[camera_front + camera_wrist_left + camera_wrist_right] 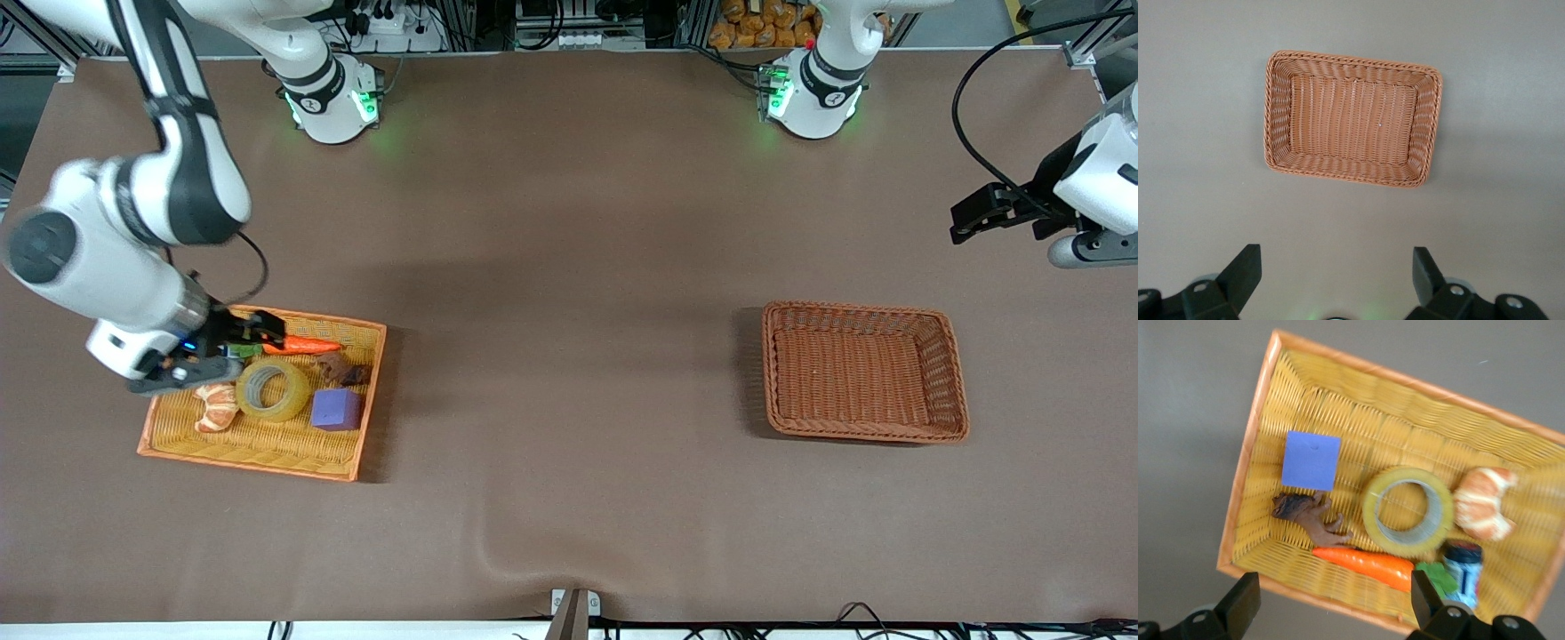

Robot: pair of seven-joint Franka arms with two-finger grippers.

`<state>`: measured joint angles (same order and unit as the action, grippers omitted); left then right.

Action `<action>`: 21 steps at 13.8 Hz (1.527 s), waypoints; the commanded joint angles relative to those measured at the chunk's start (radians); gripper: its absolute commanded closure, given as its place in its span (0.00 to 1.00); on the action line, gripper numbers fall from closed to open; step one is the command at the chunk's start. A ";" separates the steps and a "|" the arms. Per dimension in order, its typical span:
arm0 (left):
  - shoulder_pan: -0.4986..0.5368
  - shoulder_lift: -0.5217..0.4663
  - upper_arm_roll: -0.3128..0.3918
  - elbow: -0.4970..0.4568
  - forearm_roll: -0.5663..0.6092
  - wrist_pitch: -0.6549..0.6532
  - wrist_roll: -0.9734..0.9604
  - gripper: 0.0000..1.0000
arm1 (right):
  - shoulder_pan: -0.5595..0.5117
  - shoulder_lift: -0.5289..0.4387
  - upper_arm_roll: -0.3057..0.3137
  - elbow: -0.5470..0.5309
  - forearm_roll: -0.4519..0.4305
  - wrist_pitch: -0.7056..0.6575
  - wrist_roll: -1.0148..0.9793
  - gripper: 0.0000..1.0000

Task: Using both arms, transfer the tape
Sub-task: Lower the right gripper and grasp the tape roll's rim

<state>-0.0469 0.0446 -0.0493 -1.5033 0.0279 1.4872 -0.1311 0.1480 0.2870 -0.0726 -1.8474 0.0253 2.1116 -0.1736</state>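
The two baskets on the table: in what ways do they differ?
The yellow basket has an orange rim and holds the tape among toys; the brown basket holds nothing. The right end effector hovers over the yellow basket, while the left end effector is not over the brown basket. Both baskets are woven rectangles.

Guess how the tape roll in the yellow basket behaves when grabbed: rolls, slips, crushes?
The tape lies flat on its side, so it probably won't roll unless tipped on edge. Its glossy outer band may slip; gripping across the wall through the open core looks safer. The grey core suggests it is stiff, unlikely to crush.
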 commanded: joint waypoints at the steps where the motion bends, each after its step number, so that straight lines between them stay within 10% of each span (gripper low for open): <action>1: -0.002 0.008 -0.004 0.021 0.001 -0.018 -0.013 0.00 | -0.036 0.101 -0.006 0.024 0.028 0.066 -0.140 0.00; 8: -0.013 0.006 -0.029 0.028 0.003 -0.018 -0.018 0.00 | -0.093 0.273 -0.006 0.027 0.188 0.143 -0.328 0.04; 10: -0.014 0.006 -0.035 0.028 0.001 -0.018 -0.019 0.00 | -0.094 0.300 -0.006 0.033 0.189 0.165 -0.328 0.24; 13: -0.011 0.005 -0.033 0.028 0.001 -0.018 -0.016 0.00 | -0.082 0.302 -0.006 0.037 0.188 0.157 -0.320 1.00; 21: -0.011 0.005 -0.034 0.028 0.001 -0.018 -0.016 0.00 | -0.056 0.279 -0.006 0.331 0.173 -0.190 -0.308 1.00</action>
<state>-0.0596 0.0453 -0.0813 -1.4941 0.0279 1.4872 -0.1378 0.0824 0.5754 -0.0770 -1.6472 0.1894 2.0611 -0.4828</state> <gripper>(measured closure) 0.000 0.775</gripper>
